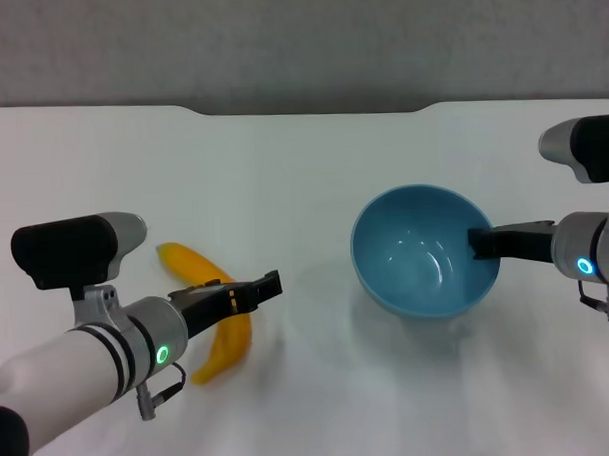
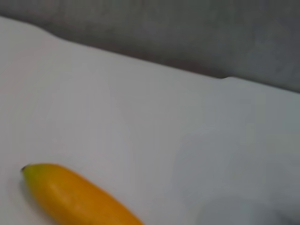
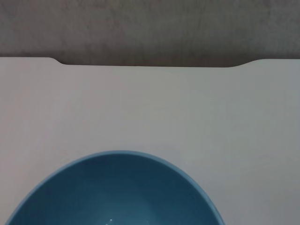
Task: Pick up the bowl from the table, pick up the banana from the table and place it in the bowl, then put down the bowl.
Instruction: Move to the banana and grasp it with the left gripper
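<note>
The light-blue bowl [image 1: 418,256] is right of centre over the white table [image 1: 282,169]. My right gripper [image 1: 480,244] is shut on its right rim, with one finger inside the bowl. The shadow beneath suggests the bowl is held slightly off the table. In the right wrist view the bowl [image 3: 117,192] is empty. The yellow-orange banana [image 1: 229,346] lies on the table at the left. My left gripper [image 1: 265,287] reaches across it just above its middle, with its tip past the banana's right side. The left wrist view shows one end of the banana [image 2: 70,197] on the table.
The table's far edge has a shallow notch [image 1: 310,112] at the middle, also seen in the right wrist view [image 3: 150,64]. A grey wall lies behind it. Bare white tabletop lies between the banana and the bowl.
</note>
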Robot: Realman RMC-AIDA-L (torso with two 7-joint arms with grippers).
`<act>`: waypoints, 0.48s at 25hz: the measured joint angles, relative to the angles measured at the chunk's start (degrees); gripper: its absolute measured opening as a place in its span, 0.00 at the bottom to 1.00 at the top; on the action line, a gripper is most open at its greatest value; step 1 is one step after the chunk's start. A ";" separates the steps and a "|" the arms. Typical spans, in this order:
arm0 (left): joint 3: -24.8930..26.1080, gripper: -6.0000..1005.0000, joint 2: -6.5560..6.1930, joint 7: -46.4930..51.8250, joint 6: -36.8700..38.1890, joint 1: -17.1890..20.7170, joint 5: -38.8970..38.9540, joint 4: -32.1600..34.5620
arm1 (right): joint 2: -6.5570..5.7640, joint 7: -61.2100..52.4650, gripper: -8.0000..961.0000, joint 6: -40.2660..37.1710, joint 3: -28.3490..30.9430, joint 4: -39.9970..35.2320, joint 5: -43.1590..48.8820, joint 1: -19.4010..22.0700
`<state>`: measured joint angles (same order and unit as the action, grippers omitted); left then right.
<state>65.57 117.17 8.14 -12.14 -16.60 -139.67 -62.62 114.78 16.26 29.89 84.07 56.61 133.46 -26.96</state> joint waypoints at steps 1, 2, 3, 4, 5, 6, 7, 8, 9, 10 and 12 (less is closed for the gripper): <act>-0.01 0.88 -0.02 -0.09 0.01 0.37 -0.12 -0.62 | 0.00 0.00 0.04 -0.02 -0.02 0.00 0.01 0.00; -0.01 0.88 -0.03 -0.22 0.08 0.65 -0.16 -1.00 | 0.00 0.00 0.04 -0.02 -0.04 0.00 0.02 -0.02; -0.02 0.88 -0.03 -0.26 0.13 0.67 -0.17 -1.00 | 0.00 0.00 0.04 -0.02 -0.05 0.00 0.02 -0.02; -0.03 0.88 -0.03 -0.34 0.16 0.52 -0.17 -0.61 | 0.02 0.00 0.04 -0.02 -0.06 0.06 0.03 -0.02; -0.02 0.88 -0.02 -0.43 0.19 0.20 -0.18 0.02 | 0.04 0.00 0.04 -0.02 -0.06 0.26 0.03 -0.02; -0.04 0.88 0.03 -0.55 0.22 -0.41 -0.17 1.27 | 0.06 0.00 0.04 -0.02 -0.06 0.47 0.03 -0.02; -0.04 0.88 0.06 -0.55 0.22 -0.80 -0.17 1.93 | 0.08 0.00 0.04 -0.02 -0.09 0.73 0.04 -0.01; -0.05 0.88 0.10 -0.55 0.22 -1.22 -0.17 2.63 | 0.09 0.01 0.04 -0.02 -0.14 0.85 0.05 0.00; -0.05 0.88 0.12 -0.52 0.22 -1.62 -0.17 3.35 | 0.09 0.02 0.04 -0.02 -0.17 0.93 0.05 0.02; -0.05 0.87 0.13 -0.52 0.18 -1.75 -0.18 3.62 | 0.09 0.04 0.04 -0.02 -0.20 0.94 0.05 0.04; -0.07 0.87 0.15 -0.53 0.08 -1.64 -0.70 3.54 | 0.09 0.06 0.04 -0.02 -0.21 0.87 0.05 0.16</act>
<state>65.50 117.33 7.61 -12.06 -18.24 -140.37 -59.08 114.87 16.32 29.87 83.86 57.48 133.51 -26.80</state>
